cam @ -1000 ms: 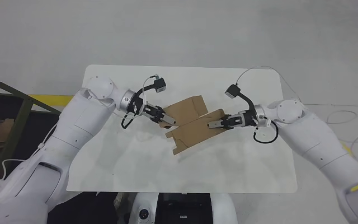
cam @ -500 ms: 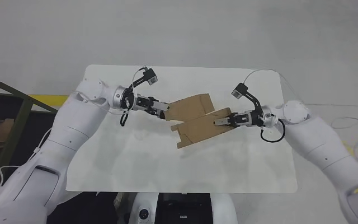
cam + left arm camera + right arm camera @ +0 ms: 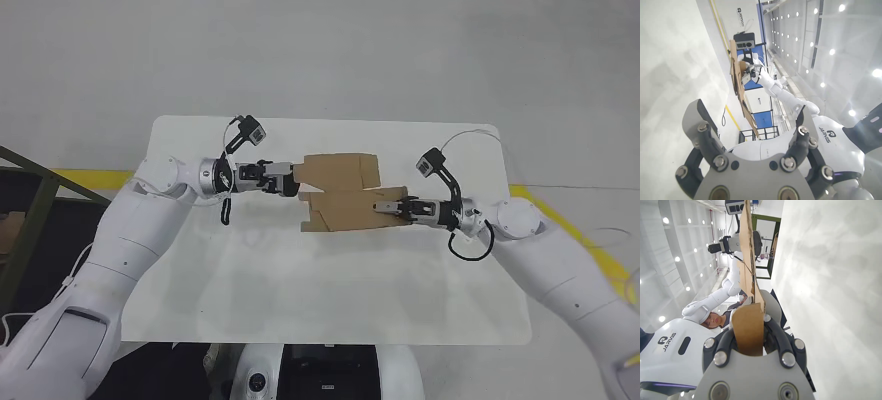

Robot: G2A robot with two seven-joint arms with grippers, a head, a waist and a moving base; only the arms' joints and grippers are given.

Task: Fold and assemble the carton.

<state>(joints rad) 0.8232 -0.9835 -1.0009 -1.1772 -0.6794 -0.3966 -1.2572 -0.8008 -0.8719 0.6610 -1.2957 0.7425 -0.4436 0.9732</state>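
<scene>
The flat brown carton (image 3: 340, 172) is held above the middle of the white table (image 3: 330, 290), lying straight across it. My right gripper (image 3: 380, 208) is at the carton's right end, shut on a cardboard flap (image 3: 747, 321) that fills the gap between its fingers (image 3: 772, 311). My left gripper (image 3: 296, 187) is at the carton's left edge with its fingers (image 3: 700, 113) spread open and nothing between them. From the left wrist view the carton (image 3: 738, 79) appears edge-on just ahead of the left gripper (image 3: 749, 108).
Bare table surface surrounds the carton on all sides. A dark green metal frame (image 3: 25, 200) stands beyond the table's left edge. Thin cables (image 3: 470, 135) trail from the right arm over the table's far right corner.
The carton has turned from a slant to lie level across the table and has shifted toward the far side. Both grippers moved with it toward the far edge.
</scene>
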